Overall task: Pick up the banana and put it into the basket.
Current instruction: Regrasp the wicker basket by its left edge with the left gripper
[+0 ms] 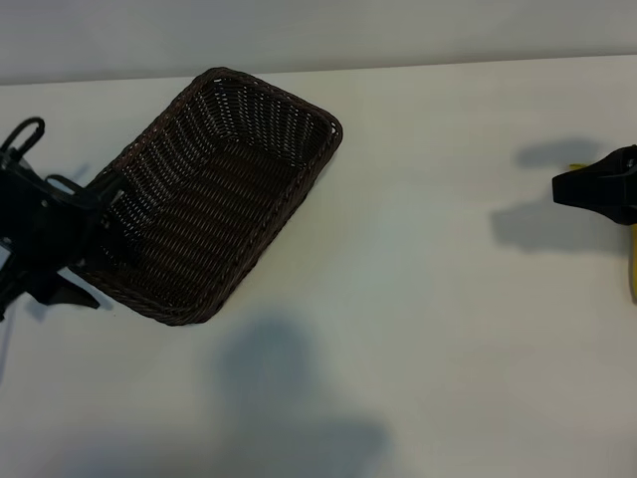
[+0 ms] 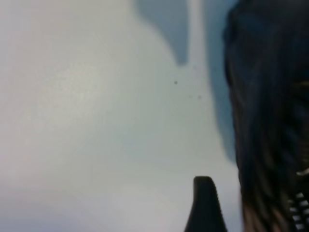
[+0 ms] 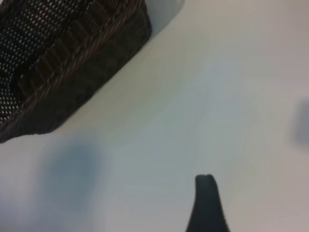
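Note:
The dark brown wicker basket (image 1: 214, 194) lies slanted on the white table at the left and holds nothing; it also shows as a dark wall (image 2: 270, 121) and a woven corner (image 3: 63, 63) in the wrist views. Only yellow slivers of the banana (image 1: 632, 267) show at the far right edge, mostly hidden under my right gripper (image 1: 587, 191), which hovers over it. My left gripper (image 1: 92, 244) sits against the basket's left corner. Each wrist view shows one dark finger (image 2: 205, 208) (image 3: 206, 208) over bare table, with the basket's rim between my left gripper's jaws and nothing between the right's.
The white table (image 1: 428, 329) stretches between the basket and the right arm. Soft shadows of the arms fall on it at the front middle and near the right gripper. A pale wall runs along the table's far edge.

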`<act>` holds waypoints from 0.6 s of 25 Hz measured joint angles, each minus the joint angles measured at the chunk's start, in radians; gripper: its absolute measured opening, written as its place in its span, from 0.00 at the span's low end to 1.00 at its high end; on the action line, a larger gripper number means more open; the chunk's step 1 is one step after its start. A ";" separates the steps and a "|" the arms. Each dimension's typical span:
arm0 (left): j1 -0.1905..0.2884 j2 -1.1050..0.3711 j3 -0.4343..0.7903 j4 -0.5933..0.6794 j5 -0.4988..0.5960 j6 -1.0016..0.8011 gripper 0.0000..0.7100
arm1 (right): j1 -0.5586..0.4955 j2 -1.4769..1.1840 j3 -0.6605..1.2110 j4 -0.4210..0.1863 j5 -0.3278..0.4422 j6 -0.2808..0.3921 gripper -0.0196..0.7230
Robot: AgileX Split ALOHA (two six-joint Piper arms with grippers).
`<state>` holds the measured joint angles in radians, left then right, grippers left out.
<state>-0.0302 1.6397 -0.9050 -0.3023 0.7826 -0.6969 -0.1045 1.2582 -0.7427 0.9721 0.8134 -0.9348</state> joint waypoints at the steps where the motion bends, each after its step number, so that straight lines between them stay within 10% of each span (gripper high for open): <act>1: 0.000 0.001 0.016 -0.008 -0.025 -0.006 0.76 | 0.000 0.000 0.000 0.000 0.000 0.000 0.72; 15: 0.000 0.002 0.166 -0.068 -0.324 -0.021 0.63 | 0.000 0.000 0.000 0.000 0.000 0.000 0.72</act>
<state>-0.0302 1.6418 -0.7386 -0.3707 0.4588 -0.7182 -0.1045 1.2582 -0.7427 0.9721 0.8134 -0.9348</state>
